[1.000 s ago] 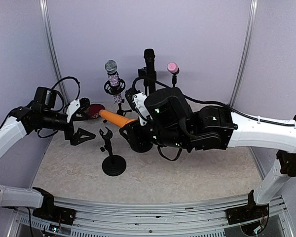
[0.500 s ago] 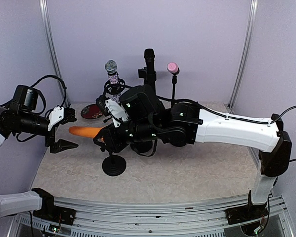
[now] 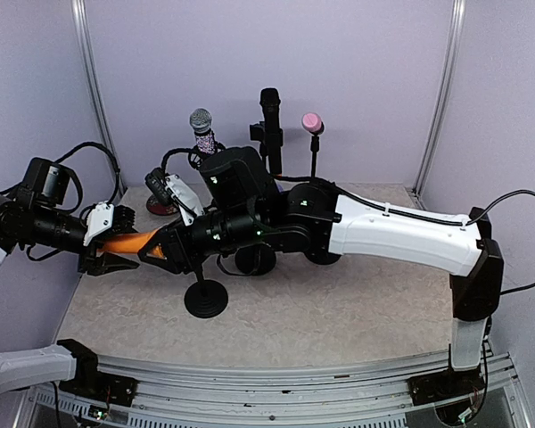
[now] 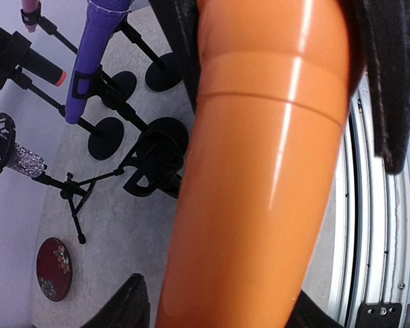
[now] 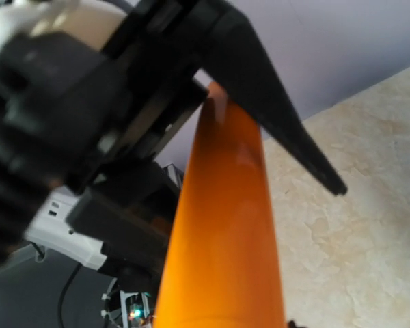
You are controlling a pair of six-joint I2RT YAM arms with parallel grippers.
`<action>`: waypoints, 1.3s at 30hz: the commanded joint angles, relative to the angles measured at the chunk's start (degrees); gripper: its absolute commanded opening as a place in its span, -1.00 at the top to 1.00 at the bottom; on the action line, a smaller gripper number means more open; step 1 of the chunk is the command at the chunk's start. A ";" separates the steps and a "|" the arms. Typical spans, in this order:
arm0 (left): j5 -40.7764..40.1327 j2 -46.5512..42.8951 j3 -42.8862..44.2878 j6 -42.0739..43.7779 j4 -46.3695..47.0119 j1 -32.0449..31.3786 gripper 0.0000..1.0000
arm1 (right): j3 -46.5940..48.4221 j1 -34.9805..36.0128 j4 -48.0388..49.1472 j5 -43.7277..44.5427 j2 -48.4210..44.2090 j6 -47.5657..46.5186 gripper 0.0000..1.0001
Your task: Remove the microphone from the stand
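The orange microphone (image 3: pixel 130 242) is off its stand and hangs level over the left of the table, held at its right end. My right gripper (image 3: pixel 163 250) is shut on its right end. My left gripper (image 3: pixel 107 242) is closing round its left end, a black finger (image 4: pixel 126 304) on each side of the orange body (image 4: pixel 260 171). In the right wrist view the microphone (image 5: pixel 225 239) runs away from my camera into the left gripper's black fingers (image 5: pixel 287 116). The empty black stand (image 3: pixel 205 299) stands just below the right arm, its clip (image 4: pixel 150 171) holding nothing.
Along the back wall stand a sparkly microphone (image 3: pixel 201 120), a tall black one (image 3: pixel 269 102) and a small pink one (image 3: pixel 312 122), each on a stand. A purple microphone (image 4: pixel 99 41) shows in the left wrist view. A red dish (image 4: pixel 53 268) lies at the back left.
The right arm has carried the orange microphone leftward, away from the stand and into the left gripper. The left jaws, wide open before, are closing round it.
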 commanded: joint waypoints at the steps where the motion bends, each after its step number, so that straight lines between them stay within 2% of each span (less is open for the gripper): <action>1: 0.43 -0.10 0.66 -0.03 1.30 -0.42 -0.03 | 2.28 -0.82 0.96 -2.38 0.65 -0.45 1.00; 4: 0.03 -0.82 -0.38 -0.71 3.22 -0.51 0.16 | 1.87 -1.08 0.92 -1.84 0.05 -0.57 0.74; 9: -2.04 -2.09 -3.32 -0.82 5.30 -0.51 0.52 | -0.21 -1.39 2.25 -0.50 -1.76 -0.81 0.00; 12: -4.25 -2.72 -4.92 -0.92 6.10 -0.44 0.68 | -2.68 -1.45 3.53 1.37 -3.86 -1.19 -0.36; 14: -6.09 -3.11 -6.22 -1.01 6.78 -0.23 0.72 | -5.27 -1.52 4.70 3.33 -5.89 -1.32 -0.62; 17: -9.77 -3.47 -9.21 0.10 8.13 2.09 0.76 | -12.07 -1.61 7.81 6.95 -10.33 -1.45 -0.80; 21: -7.96 -2.24 -14.04 5.47 10.68 14.48 0.82 | -21.00 -1.71 12.22 10.96 -16.39 -1.08 -0.86; 26: -5.98 4.38 -18.36 9.09 19.93 32.21 0.76 | -27.12 -1.71 14.09 15.36 -17.39 -2.06 -0.87; 29: -8.58 10.13 -19.71 5.47 27.42 36.25 0.67 | -27.71 -1.70 14.49 18.87 -15.13 -3.93 -0.86; 35: -19.85 20.17 -23.82 -5.35 44.30 35.97 0.56 | -22.02 -1.79 12.79 27.41 -6.92 -8.64 -0.86; 39: -25.83 26.36 -26.11 -8.94 53.62 35.65 0.56 | -18.67 -2.31 13.27 28.03 -2.27 -11.50 -0.86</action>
